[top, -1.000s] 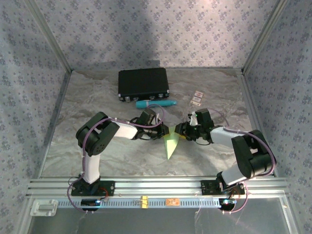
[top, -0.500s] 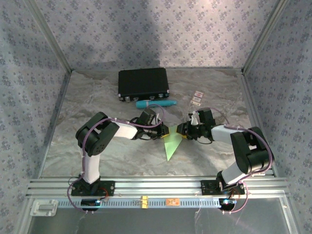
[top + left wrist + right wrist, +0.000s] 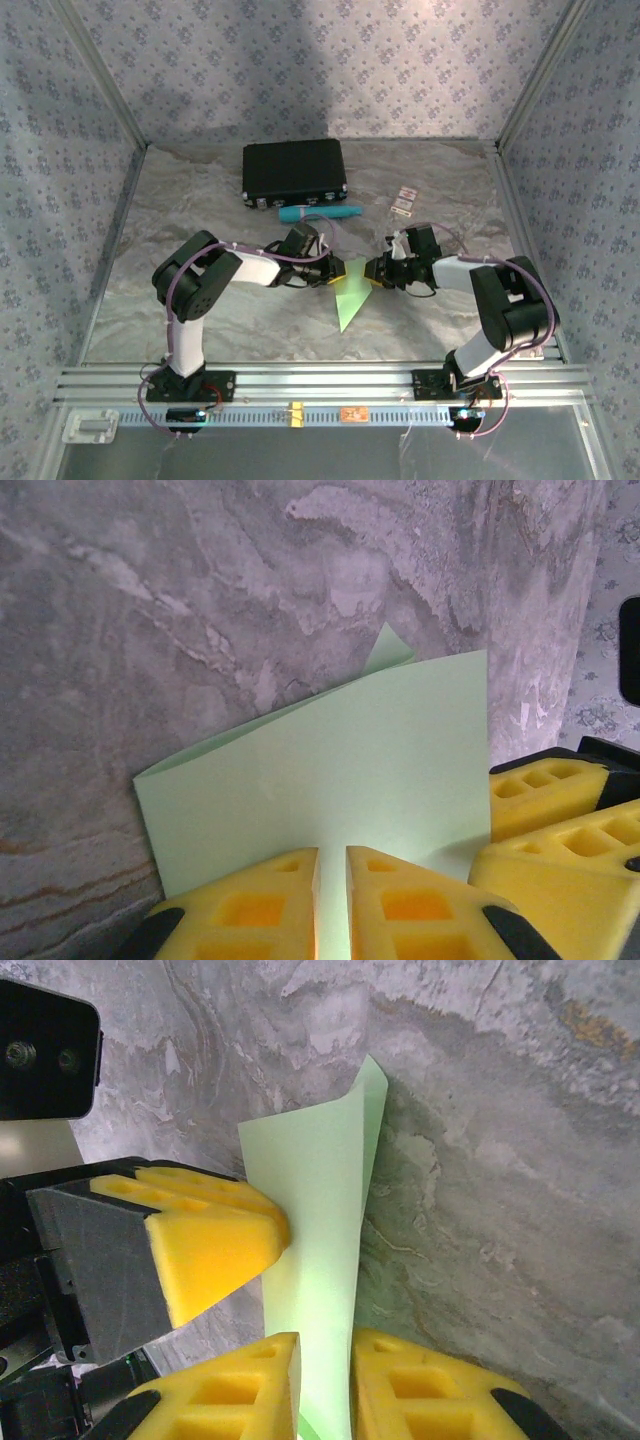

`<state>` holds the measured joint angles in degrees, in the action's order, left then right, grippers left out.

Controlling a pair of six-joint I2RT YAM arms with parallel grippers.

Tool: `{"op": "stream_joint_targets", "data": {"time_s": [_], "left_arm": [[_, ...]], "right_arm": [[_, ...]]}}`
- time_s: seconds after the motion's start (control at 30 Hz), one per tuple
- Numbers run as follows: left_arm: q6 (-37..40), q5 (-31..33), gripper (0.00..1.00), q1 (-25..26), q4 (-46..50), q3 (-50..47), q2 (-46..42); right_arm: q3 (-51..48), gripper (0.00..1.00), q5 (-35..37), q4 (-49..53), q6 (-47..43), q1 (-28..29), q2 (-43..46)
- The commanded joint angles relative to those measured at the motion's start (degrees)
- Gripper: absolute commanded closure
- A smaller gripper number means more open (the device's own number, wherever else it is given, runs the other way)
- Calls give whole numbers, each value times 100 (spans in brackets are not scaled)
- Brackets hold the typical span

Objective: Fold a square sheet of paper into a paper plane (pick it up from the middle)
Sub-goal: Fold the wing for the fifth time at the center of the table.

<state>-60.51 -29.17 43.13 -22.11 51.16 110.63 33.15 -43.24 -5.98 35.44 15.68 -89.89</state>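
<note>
The folded pale green paper (image 3: 349, 300) is in the middle of the top view, between the two arms, and narrows to a point toward the bottom of the frame. The left gripper (image 3: 332, 852) has its fingers slightly open over its left part. The right gripper (image 3: 325, 1338) has its fingers close on either side of the paper. I cannot tell whether they pinch it.
</note>
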Motion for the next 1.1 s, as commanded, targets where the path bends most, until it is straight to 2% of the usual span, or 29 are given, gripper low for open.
{"op": "stream_joint_targets", "data": {"time_s": [0.0,0.23,0.37,0.47,0.6,0.67,0.8,0.87,1.07], "left_arm": [[123,-2,85,-24,151,-119,-112],[67,4,85,-24,64,-200,-51],[41,-10,84,-23,-22,-228,-89],[78,88,78,-17,-19,-255,-282],[369,558,61,8,461,-274,-787],[584,816,55,43,829,-233,-1015],[1303,1317,56,304,1605,-42,-1376],[1729,1697,60,573,2013,68,-1516],[2838,3007,63,1578,2937,329,-1622]], "right_arm": [[-18,79,-251,-77,-118,37,-90],[40,79,-402,-152,-149,63,-291],[64,87,-355,-109,-139,63,-313],[22,92,-145,-128,6,62,-183],[-234,94,519,-301,944,121,234],[-353,94,978,-269,1400,182,446],[-712,94,1604,-637,2401,348,843],[-770,95,1779,-682,2706,439,955],[-691,94,2015,-479,2884,566,1192]]}}
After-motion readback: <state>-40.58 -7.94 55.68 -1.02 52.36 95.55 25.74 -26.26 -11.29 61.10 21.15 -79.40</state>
